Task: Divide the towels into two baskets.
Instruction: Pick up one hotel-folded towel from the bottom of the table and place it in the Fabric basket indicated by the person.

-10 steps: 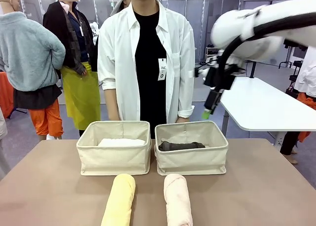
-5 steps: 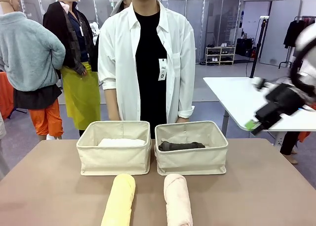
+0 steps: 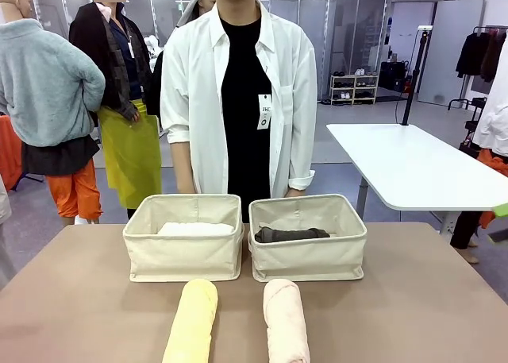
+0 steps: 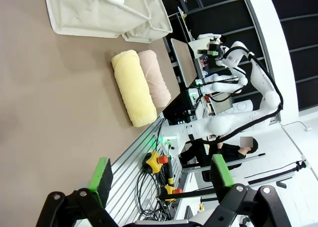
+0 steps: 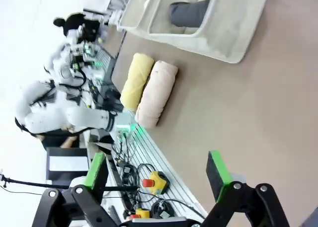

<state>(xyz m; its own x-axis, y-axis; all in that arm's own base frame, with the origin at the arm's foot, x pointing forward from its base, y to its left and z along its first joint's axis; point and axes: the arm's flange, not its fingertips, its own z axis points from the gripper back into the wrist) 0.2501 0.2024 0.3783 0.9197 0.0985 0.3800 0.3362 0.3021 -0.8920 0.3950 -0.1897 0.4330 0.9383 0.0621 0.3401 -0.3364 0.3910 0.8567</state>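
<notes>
Two cream canvas baskets stand side by side mid-table. The left basket holds a white towel; the right basket holds a dark grey towel. On the table in front of them lie a pale yellow towel and a pale pink towel, side by side. The left wrist view has the yellow towel and pink towel far ahead of my open left gripper. My right gripper is open and holds nothing, well away from the pink towel and the grey towel.
A person in a white shirt stands right behind the baskets, hands down. Clothed mannequins stand at the back left. A white table is at the right behind. The brown table has bare room on both sides of the towels.
My right arm has swung from above the right basket out past the picture's right edge. The towels and baskets have not moved.
</notes>
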